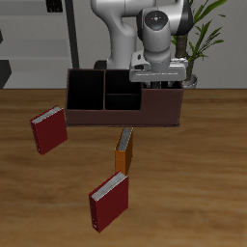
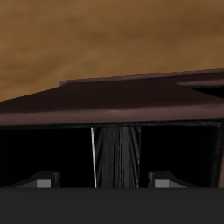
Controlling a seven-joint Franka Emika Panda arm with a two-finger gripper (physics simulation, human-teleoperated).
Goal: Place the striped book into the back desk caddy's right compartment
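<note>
Hovering over the caddy (image 1: 123,98), the end effector (image 1: 159,79) sits above one end section, the wide undivided one, which I take for the right compartment (image 1: 162,101). In the wrist view the book (image 2: 116,157) is edge-down between the two finger pads (image 2: 44,182), stripes running vertical, its pale page edge on one side; it is not clamped there, w/ gaps between the pads and both covers. Below it is the black inside of the compartment (image 2: 52,149) and beyond that the brown wall and the table (image 2: 87,39).

Judgement: step in hand is the lowering/release, task near its end.

To do it well:
- Keep the book upright, spine/edge parallel to the long walls, so it clears the rim w/o catching.
- Stay centred in the wide section, away from the divider to the small middle cells; exterior view hides the book behind the wrist, so trust the wrist view for alignment.
- Go straight down, slow, no sideways drift; can't tell how deep the book already reaches.
- Let go only once the lower edge is near or on the floor, else it may tip or bounce.
- Retreat vertically so the pads don't drag it out.

Two red books (image 1: 48,131) and an orange one (image 1: 123,151) lie nearer the front edge, outside the caddy; not a concern.
</note>
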